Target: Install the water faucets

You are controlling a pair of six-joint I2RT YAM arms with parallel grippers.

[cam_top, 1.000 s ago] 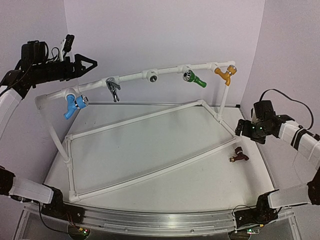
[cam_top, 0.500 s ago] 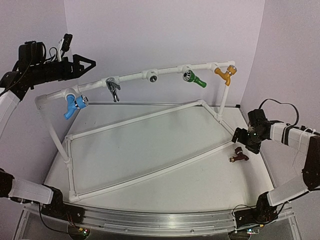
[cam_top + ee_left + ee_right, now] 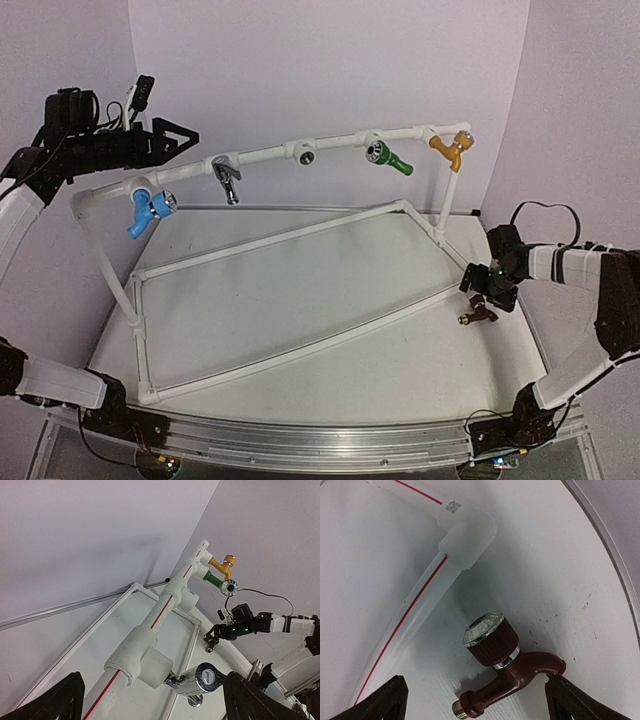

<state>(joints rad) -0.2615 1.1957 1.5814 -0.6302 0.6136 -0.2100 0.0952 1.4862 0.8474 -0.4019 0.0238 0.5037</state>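
**A:** Entry one, dark brown faucet. Where is it lying?

**B:** It is lying on its side on the table, at the right, just outside the white elbow fitting of the pipe frame. The ribbed knob with its silvery cap is facing up, the spout is pointing right, and the brass threaded end is pointing near-left.

**A:** Entry two, right gripper?

**B:** It is hovering directly over that faucet with its jaws spread wide, one on each side, gripping nothing.

**A:** Entry three, left gripper?

**B:** It is hanging high at the far left beside the top rail, also spread wide and empty.

**A:** Already fitted?

**B:** The blue faucet, chrome faucet, green faucet and orange faucet are all sitting on the top rail. The middle tee fitting is showing an open socket, which is probably where the brown one belongs.

**A:** Handling note?

**B:** I would close the jaws across the body below the knob, not on the round knob, which could roll out of the pads. The threaded end should be left sticking out free so it can enter the socket squarely. The elbow is sitting close by, so the fingers should come down without touching it.
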